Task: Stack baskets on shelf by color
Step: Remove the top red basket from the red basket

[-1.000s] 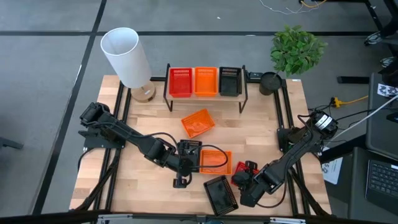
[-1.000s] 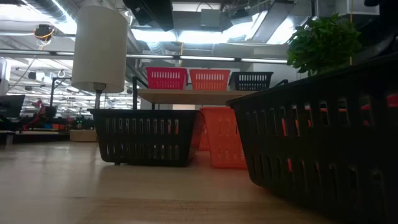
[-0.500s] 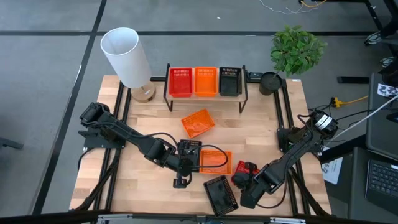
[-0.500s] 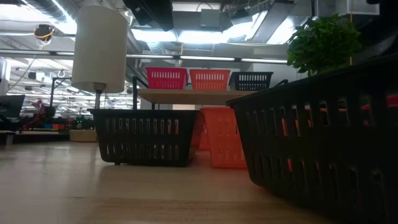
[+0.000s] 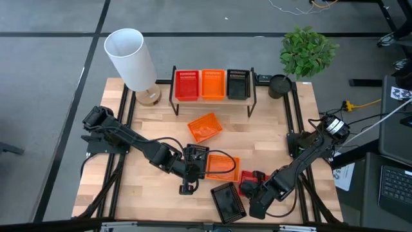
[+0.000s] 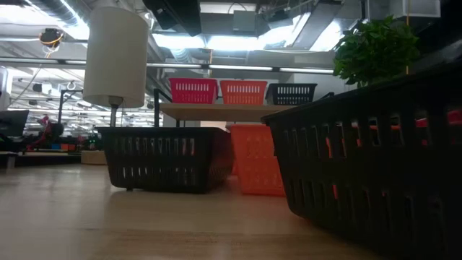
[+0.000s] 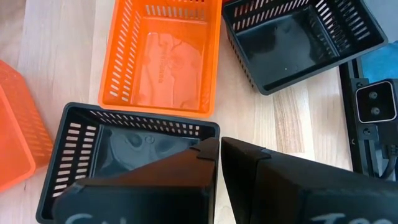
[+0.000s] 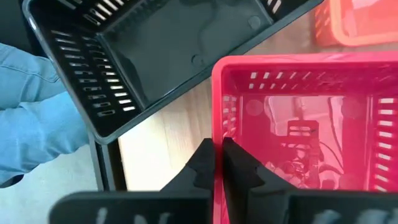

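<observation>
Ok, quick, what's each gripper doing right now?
Left gripper: shut and empty, held above the baskets.
Right gripper: shut on the wall of a red basket.

Robot lab / big work hall, not a home. Two robot arms bolted to wood table (image 5: 154, 119) on black metal frame. Grey floor w/ taped lines, loose cables (image 5: 360, 103), laptop keyboard (image 5: 394, 183) at side. Low view: high open ceiling w/ pipes + long strip lights (image 6: 216, 68), more benches far back. Props set out like a test: white lamp (image 5: 131, 59), potted plant (image 5: 306, 53).
</observation>
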Tool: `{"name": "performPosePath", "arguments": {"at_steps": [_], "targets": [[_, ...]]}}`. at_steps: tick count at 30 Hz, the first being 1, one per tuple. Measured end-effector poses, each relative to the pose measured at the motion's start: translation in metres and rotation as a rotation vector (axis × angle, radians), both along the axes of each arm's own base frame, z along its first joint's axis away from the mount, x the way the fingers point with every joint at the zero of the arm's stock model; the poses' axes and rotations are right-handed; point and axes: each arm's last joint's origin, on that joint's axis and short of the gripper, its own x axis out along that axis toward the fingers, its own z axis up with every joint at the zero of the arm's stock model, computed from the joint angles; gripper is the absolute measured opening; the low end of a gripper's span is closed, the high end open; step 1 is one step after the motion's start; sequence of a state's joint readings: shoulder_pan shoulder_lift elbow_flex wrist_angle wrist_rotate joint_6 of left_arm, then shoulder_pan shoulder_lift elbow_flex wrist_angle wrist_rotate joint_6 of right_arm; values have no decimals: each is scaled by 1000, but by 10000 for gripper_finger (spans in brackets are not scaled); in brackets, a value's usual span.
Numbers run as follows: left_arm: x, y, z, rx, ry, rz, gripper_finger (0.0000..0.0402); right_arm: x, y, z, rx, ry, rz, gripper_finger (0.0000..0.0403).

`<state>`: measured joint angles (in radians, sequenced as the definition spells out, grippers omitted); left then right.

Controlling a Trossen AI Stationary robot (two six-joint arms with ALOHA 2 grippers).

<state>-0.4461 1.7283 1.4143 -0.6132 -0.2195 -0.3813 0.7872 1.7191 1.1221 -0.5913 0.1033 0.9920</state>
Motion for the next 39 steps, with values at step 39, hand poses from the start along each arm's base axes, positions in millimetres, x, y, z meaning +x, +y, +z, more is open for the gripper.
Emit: {"name": "performPosePath", "arguments": {"at_steps": [39], "targets": [[-1,0,-1,4,7,-1,11,15,-41,71,-366,-6,-122,0]]}}
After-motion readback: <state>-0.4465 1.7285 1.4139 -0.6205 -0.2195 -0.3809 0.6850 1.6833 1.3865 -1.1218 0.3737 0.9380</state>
